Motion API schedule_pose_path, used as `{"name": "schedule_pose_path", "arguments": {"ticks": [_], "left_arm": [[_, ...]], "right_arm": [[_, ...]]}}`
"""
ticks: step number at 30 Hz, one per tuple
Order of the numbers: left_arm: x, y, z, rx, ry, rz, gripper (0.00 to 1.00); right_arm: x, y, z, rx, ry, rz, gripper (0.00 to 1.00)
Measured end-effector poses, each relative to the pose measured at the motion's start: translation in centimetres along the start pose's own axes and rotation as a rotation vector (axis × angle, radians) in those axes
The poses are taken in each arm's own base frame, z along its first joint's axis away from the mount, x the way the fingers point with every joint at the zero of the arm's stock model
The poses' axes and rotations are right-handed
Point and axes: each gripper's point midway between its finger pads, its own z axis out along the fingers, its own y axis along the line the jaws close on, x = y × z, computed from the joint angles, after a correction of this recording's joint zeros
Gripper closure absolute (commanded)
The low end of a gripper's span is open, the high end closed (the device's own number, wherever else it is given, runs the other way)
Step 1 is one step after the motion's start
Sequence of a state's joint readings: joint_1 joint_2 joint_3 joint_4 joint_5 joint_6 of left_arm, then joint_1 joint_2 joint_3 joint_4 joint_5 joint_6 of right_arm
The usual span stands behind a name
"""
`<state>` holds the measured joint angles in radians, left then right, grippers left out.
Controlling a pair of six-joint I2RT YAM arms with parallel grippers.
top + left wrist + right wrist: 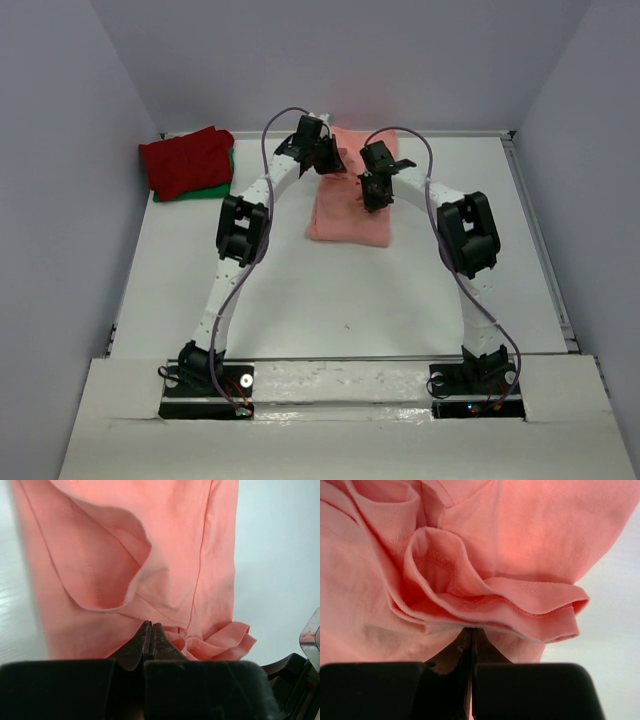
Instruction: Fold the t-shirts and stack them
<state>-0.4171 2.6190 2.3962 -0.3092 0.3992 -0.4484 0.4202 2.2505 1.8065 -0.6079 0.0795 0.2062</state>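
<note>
Mid-table: left gripper (150, 626) shut, empty above salmon-pink shirt, right gripper (471, 630) pinches shirt (350, 220) edge; table (330, 290) open nearside.

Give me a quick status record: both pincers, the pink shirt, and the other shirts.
left pincer: shut, empty, just above the pink shirt
right pincer: shut on bunched layers of the same shirt
pink shirt: mid-table, middle gathered between the pincers, near end lying flat
red shirt: folded, far left corner, on top of the green shirt
green shirt: only its edges show
table: white
</note>
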Motion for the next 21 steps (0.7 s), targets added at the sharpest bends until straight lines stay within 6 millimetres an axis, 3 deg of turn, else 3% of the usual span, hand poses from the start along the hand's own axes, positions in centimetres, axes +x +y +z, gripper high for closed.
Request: {"name": "schedule_pose_path", "arguments": {"ticks": [4, 7, 10, 13, 16, 21], "left_arm": [[-0.5, 0.9, -0.2, -0.015, -0.018, -0.006, 1.0], [1.2, 2.6, -1.1, -0.094, 0.008, -0.016, 1.0], [2.9, 2.6, -2.9, -0.151, 0.041, -0.024, 1.0], [4.0, 0.7, -5.7, -0.182, 0.049, -0.025, 1.0], [4.5, -2.8, -8.8, -0.187, 0.02, 0.01, 1.0], [6.2, -7.3, -11.2, -0.161, -0.001, 0.071, 1.0]], "right_arm": [[0.1, 0.3, -0.1, -0.004, -0.007, -0.005, 1.0], [0.1, 0.3, 0.0, -0.004, -0.011, -0.004, 1.0], [0.1, 0.3, 0.0, -0.005, -0.014, -0.003, 1.0], [0.1, 0.3, 0.0, -0.005, -0.018, 0.0, 1.0], [0.1, 0.3, -0.1, -0.005, -0.02, 0.0, 1.0], [0.1, 0.2, -0.2, -0.003, -0.021, -0.001, 1.0]]}}
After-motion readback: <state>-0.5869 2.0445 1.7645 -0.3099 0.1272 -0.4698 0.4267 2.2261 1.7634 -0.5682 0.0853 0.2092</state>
